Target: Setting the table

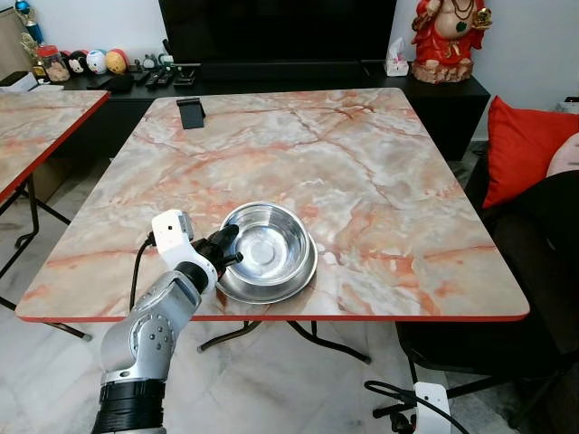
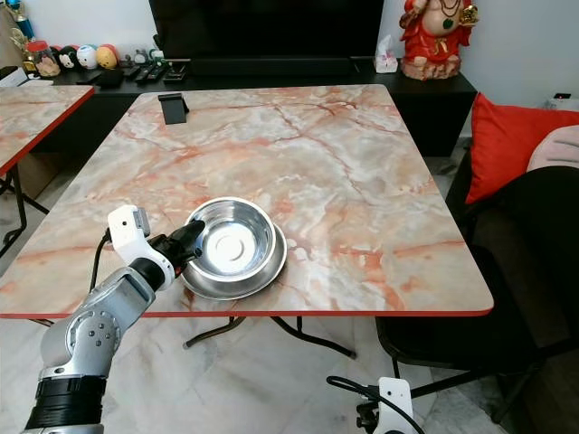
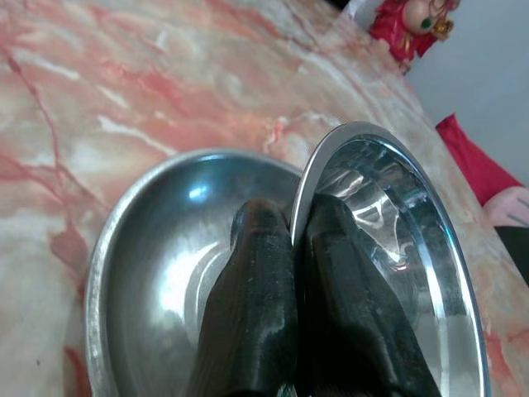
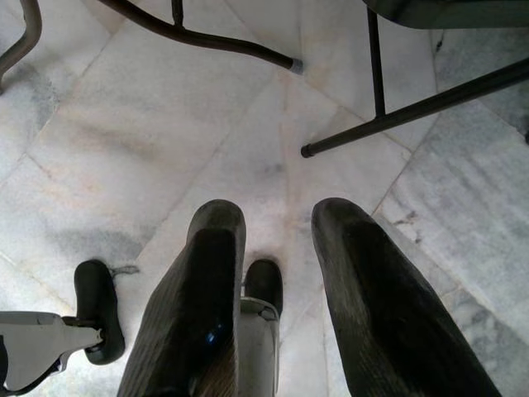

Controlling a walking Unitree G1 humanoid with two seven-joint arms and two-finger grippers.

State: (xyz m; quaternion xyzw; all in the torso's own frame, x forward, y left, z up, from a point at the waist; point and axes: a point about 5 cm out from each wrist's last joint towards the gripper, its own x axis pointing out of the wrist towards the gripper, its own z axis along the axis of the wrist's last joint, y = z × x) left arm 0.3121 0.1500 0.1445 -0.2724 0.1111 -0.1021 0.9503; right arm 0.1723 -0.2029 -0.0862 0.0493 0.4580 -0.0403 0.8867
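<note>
A shiny steel bowl (image 1: pixel 271 237) is held up above a wider steel dish (image 1: pixel 303 276) near the front edge of the marble table (image 1: pixel 362 154). My left gripper (image 1: pixel 228 246) reaches in from the left and is shut on the bowl's left rim. In the left wrist view its black fingers (image 3: pixel 256 273) pinch the thin rim of the bowl (image 3: pixel 397 223), one inside and one outside, with the dish (image 3: pixel 149 248) beneath; the bowl looks slightly tilted. My right gripper (image 4: pixel 277 219) hangs open low over the tiled floor, holding nothing.
A black phone stand (image 1: pixel 190 112) stands at the table's far left. A second marble table (image 1: pixel 36 117) is to the left. A dark chair (image 1: pixel 525 271) with a red cushion (image 1: pixel 525 149) is on the right. A black console with a red figurine (image 1: pixel 448 36) runs behind.
</note>
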